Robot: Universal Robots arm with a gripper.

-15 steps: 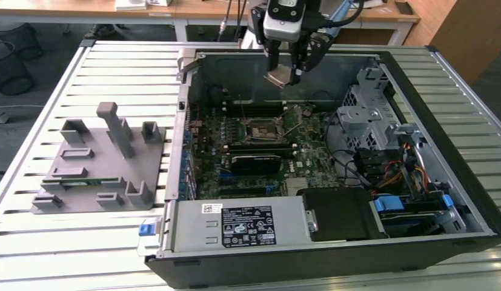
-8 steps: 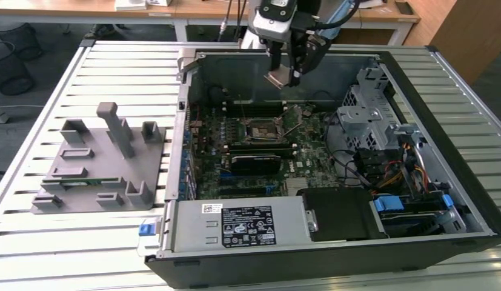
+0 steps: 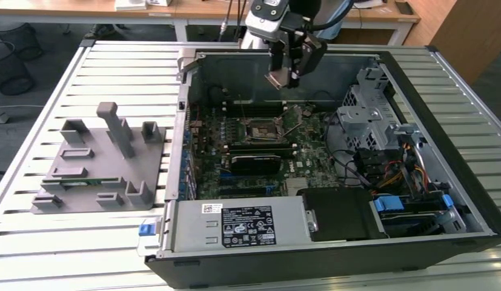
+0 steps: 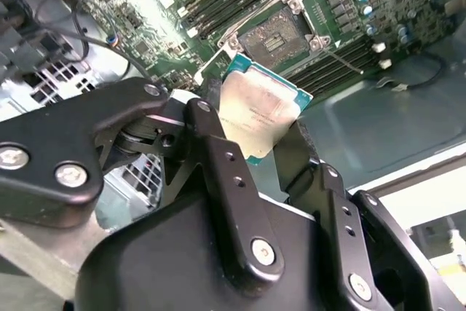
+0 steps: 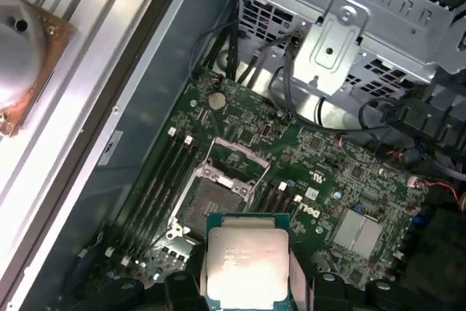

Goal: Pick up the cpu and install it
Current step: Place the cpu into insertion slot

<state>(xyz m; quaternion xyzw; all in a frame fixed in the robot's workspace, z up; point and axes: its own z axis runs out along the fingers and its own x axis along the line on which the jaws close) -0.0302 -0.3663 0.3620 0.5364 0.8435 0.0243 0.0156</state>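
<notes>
Nearest you in the exterior view, the silver power supply [image 3: 234, 224] sits along the near edge of the open computer case [image 3: 468, 182]. Outside the case, to the exterior view's left, the grey holder block [image 3: 97, 160] rests on the slatted table [image 3: 40, 242] with a green memory stick [image 3: 82, 180] lying in it. Further in, the motherboard [image 3: 307, 160] lies flat, its socket [image 3: 258, 128] open. Above the far part of the board hangs your gripper [image 3: 286, 76], its fingers closed partway and clamped on two opposite edges of the cpu [image 4: 258, 111]. The cpu is in the air, clear of the board, metal top showing in both wrist views, with the socket beyond it.
</notes>
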